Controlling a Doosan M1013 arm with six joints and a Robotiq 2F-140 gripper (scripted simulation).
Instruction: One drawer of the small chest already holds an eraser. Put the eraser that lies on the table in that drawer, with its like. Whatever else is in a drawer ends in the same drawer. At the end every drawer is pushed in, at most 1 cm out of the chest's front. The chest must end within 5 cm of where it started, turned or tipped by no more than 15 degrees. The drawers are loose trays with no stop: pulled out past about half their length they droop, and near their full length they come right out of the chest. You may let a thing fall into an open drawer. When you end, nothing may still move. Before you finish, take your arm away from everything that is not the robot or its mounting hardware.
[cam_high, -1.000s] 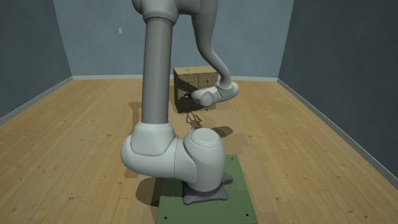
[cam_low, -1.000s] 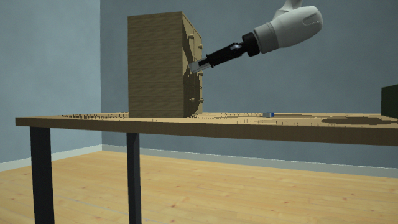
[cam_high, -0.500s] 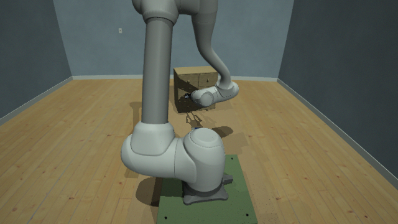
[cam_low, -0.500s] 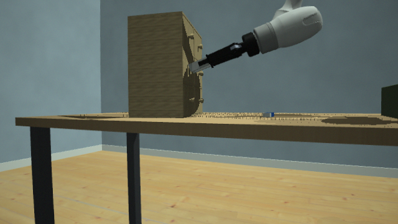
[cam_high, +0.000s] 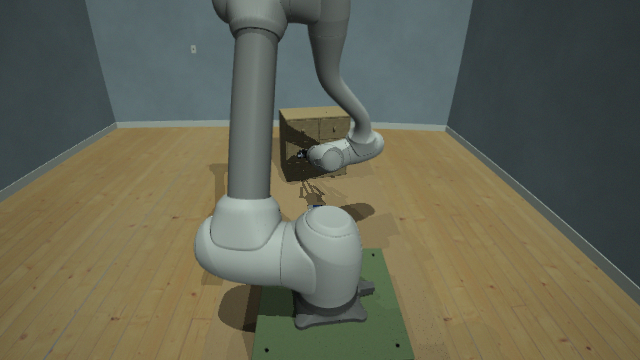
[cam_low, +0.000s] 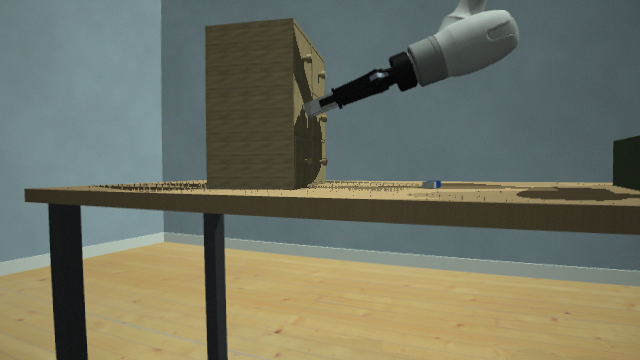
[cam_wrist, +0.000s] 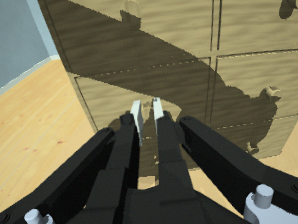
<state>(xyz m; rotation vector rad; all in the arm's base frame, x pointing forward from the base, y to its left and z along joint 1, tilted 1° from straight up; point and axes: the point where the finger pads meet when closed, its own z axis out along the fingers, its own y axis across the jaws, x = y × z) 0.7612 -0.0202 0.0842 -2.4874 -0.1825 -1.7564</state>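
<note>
Well, chest drawers (cam_high: 327, 125) (cam_low: 301, 45) (cam_wrist: 172, 30) look shut, contents hidden; end effector (cam_high: 300, 154) (cam_low: 310, 109) (cam_wrist: 148, 109) nearly closed at knob (cam_wrist: 146, 111), grip unclear.

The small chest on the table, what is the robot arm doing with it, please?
The robot arm has its tool at the front of the small chest, its narrowly spaced fingertips around the knob of a left-hand drawer. I cannot tell if they grip it. No drawer looks pulled out. The eraser lies on the table, away from the tool.
</note>
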